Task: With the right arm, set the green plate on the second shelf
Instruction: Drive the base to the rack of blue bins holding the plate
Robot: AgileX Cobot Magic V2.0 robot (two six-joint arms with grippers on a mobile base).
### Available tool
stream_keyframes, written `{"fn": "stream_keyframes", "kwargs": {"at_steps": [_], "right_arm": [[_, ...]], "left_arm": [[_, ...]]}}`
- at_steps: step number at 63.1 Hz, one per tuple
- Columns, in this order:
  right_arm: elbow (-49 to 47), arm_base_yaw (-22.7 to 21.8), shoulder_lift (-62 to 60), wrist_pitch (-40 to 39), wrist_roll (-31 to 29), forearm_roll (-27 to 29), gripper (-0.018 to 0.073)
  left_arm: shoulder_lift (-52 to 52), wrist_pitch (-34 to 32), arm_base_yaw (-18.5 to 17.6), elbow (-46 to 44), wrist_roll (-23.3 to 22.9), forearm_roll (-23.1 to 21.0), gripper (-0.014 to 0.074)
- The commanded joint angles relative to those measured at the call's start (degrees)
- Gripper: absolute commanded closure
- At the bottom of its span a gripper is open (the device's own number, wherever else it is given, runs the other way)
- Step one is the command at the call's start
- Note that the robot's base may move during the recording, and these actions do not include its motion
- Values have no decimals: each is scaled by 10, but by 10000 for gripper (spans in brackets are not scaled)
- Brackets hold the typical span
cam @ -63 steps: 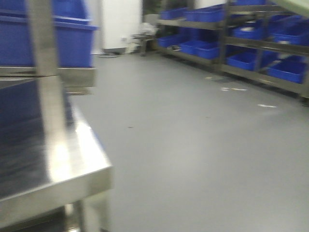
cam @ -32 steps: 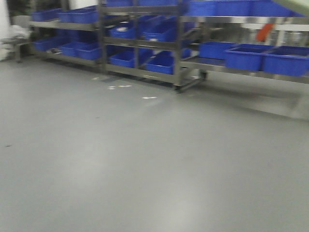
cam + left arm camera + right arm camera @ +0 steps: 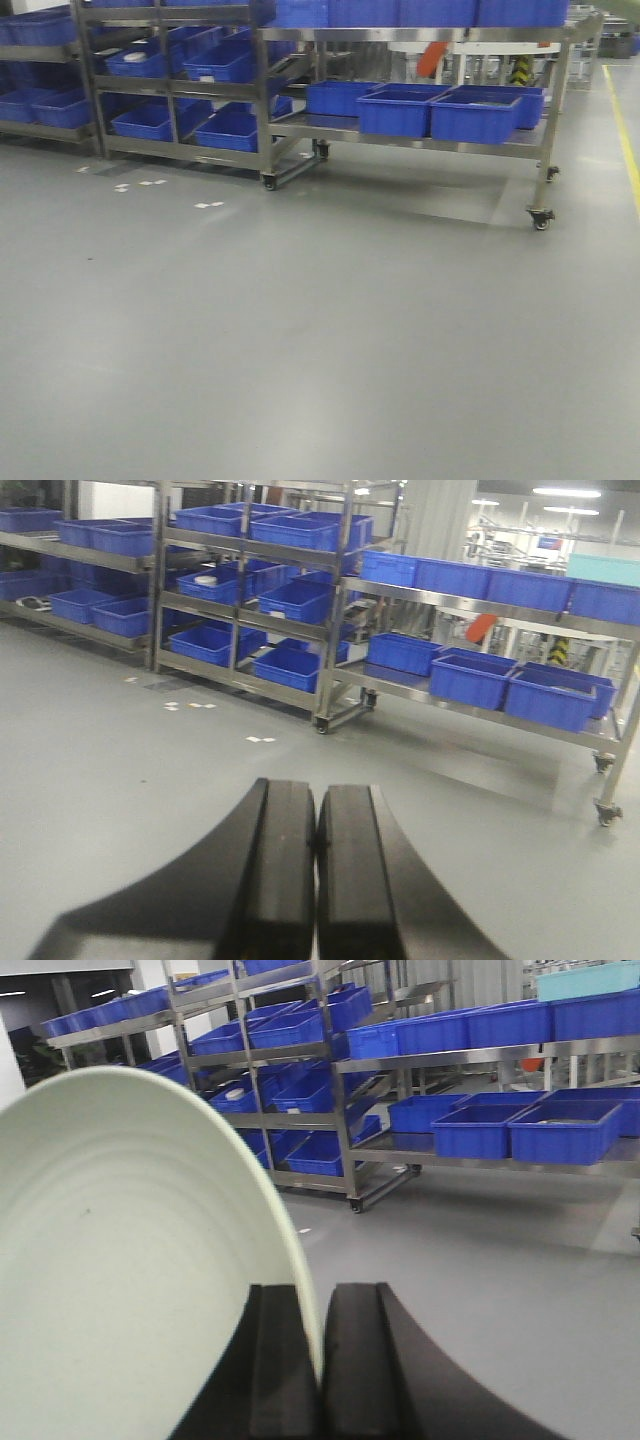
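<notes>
The black right gripper (image 3: 320, 1305) pinches a round pale mint-green matte plate (image 3: 130, 1260), well apart from the stainless steel wheeled racks (image 3: 347, 1130).
Front view: the racks, bearing blue plastic bins (image 3: 395, 110), stand across a grey floor (image 3: 300, 330). Left wrist view: black left gripper (image 3: 317, 805), fingers pressed together on nothing. Right wrist view: plate held on edge, its rim clamped between the fingers, racks beyond.
</notes>
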Motion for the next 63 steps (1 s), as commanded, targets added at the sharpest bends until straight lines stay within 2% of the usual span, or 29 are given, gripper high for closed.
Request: {"fn": "stream_keyframes", "kwargs": {"at_steps": [1, 63], "right_arm": [[-17, -2, 8, -53, 4, -14, 503], [-17, -2, 8, -53, 4, -14, 503]], "left_arm": [[-9, -45, -1, 23, -2, -3, 466], [-9, -45, -1, 23, -2, -3, 466]]}}
